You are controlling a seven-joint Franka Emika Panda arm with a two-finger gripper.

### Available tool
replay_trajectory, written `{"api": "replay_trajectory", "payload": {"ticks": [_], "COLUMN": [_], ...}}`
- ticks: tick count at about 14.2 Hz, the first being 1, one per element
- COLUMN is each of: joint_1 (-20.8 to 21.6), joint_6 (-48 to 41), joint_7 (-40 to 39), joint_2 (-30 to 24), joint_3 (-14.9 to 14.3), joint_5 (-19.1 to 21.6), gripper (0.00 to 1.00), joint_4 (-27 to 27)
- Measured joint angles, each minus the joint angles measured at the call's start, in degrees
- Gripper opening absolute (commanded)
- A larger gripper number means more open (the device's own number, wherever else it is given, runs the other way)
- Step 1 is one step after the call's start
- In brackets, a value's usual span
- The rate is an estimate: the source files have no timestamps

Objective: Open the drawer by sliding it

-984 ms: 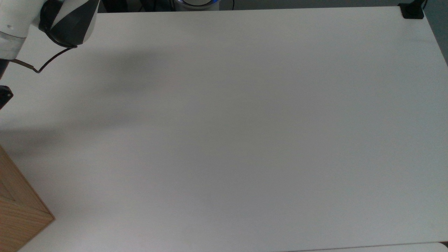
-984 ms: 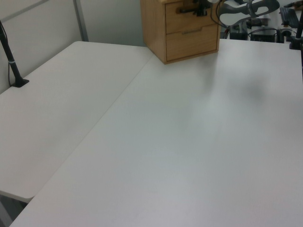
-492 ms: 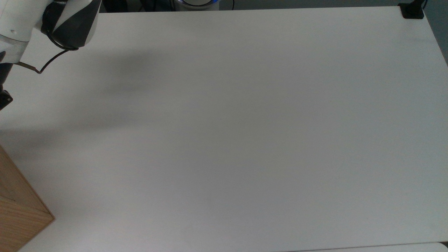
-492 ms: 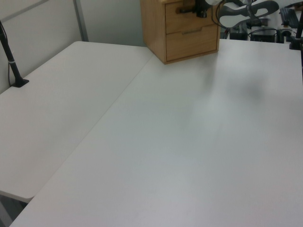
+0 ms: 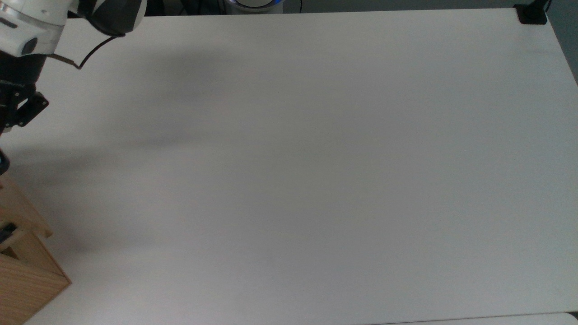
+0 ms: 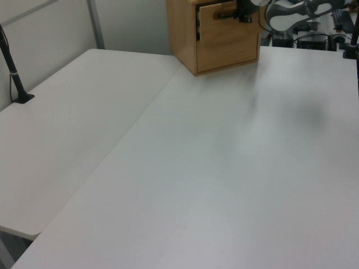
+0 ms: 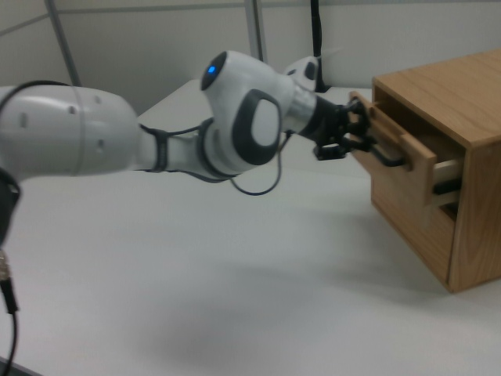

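Observation:
The drawer (image 7: 411, 149) is the upper one in a pine cabinet (image 7: 470, 219) and stands partly slid out, its dark side rail showing. My gripper (image 7: 362, 135) is shut on the drawer's dark bar handle (image 7: 389, 155) at the front panel. In the left view the drawer (image 6: 221, 31) juts out from the cabinet (image 6: 182, 28) at the top edge, with my gripper (image 6: 244, 11) on the handle (image 6: 224, 15). In the top view the drawer's corner (image 5: 20, 210) sticks out of the cabinet (image 5: 27, 280) at the lower left, and the gripper's black body (image 5: 18, 110) is above it.
The white table (image 5: 316, 171) spreads wide across the top view. A black clamp (image 5: 530, 13) sits at its top right corner. In the left view a black post (image 6: 14, 73) stands on a second table at the left. The white arm (image 7: 156, 133) reaches in from the right view's left.
The drawer has slid out of the cabinet, drawn by the gripper on its handle. In the top view the arm has shifted right and its black gripper body has come into sight.

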Motion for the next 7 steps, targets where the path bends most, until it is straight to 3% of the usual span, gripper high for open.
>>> {"api": "replay_trajectory", "payload": {"ticks": [4, 7], "joint_1": [3.5, 7.8], "joint_6": [-0.4, -7.0], "joint_7": [0.4, 1.0], "joint_2": [-10.4, -19.3], "joint_3": [0.0, 0.3], "joint_5": [0.0, 0.0], "gripper": [0.00, 0.01], "joint_4": [-12.1, -15.6]}}
